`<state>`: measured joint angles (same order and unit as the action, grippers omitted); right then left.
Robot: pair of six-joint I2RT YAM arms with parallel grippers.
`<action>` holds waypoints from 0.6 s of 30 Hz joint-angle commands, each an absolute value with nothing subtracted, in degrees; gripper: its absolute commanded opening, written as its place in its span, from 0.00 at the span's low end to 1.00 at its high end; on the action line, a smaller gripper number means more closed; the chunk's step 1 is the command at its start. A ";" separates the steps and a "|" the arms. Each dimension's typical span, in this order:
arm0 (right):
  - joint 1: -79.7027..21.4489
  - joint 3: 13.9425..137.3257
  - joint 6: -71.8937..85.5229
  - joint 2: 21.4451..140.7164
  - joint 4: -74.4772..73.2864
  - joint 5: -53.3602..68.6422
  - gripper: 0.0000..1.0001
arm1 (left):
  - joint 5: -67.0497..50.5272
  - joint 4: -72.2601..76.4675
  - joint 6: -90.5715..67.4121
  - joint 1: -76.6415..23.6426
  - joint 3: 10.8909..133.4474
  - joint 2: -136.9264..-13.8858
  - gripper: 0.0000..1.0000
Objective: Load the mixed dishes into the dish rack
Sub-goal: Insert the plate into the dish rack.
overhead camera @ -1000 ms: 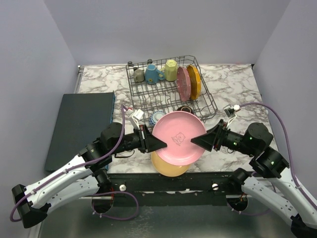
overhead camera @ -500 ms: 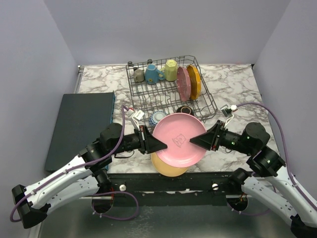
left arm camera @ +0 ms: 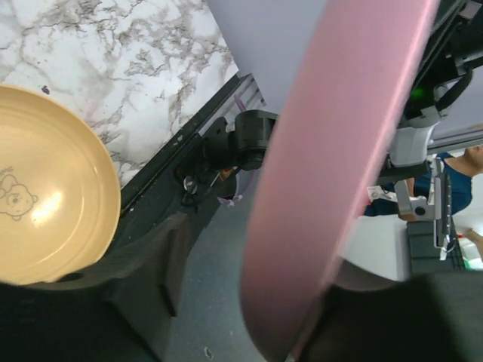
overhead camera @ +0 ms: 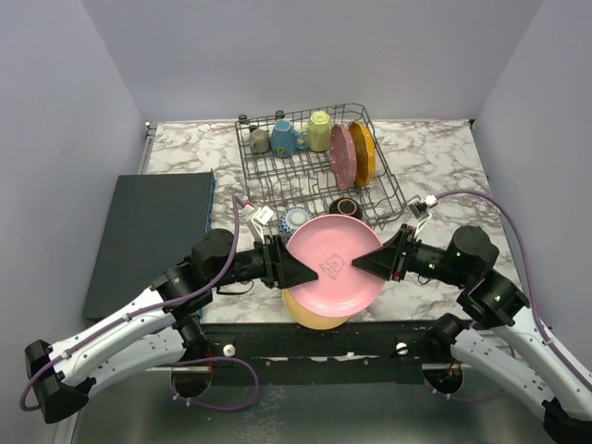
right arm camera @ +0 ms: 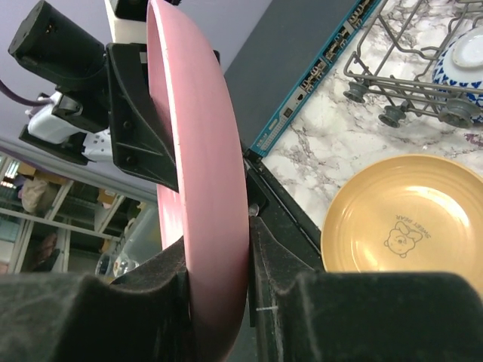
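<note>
While only right arm holds, pink plate (overhead camera: 335,262) has lowered slightly.

From above, the pink plate (overhead camera: 333,265) covers most of the yellow plate (overhead camera: 314,313) beneath it — only a crescent shows at the pink plate's near edge. It also hides part of the patterned bowl (overhead camera: 295,220) behind it. In the left wrist view the pink plate runs off top and bottom — blurred, edge-on.

Top view high, behind arms; wrist views close, facing inward, sharing pink plate (overhead camera: 333,263).
</note>
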<state>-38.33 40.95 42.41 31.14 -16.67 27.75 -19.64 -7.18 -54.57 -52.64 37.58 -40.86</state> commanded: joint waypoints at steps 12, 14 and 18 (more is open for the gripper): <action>-38.77 47.06 36.30 34.98 -22.69 21.76 0.00 | -17.40 -8.55 -53.88 -52.54 38.84 -41.93 0.91; -38.79 47.66 35.24 36.07 -23.99 19.97 0.01 | -17.02 -9.26 -53.62 -52.51 39.44 -41.62 0.94; -38.80 50.16 32.80 39.24 -27.19 15.31 0.00 | -15.34 -11.92 -52.27 -52.48 41.10 -40.74 0.99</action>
<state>-38.57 46.44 36.29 36.97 -23.57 21.41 -18.26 -9.23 -54.37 -52.62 37.98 -41.98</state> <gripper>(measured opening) 0.242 0.961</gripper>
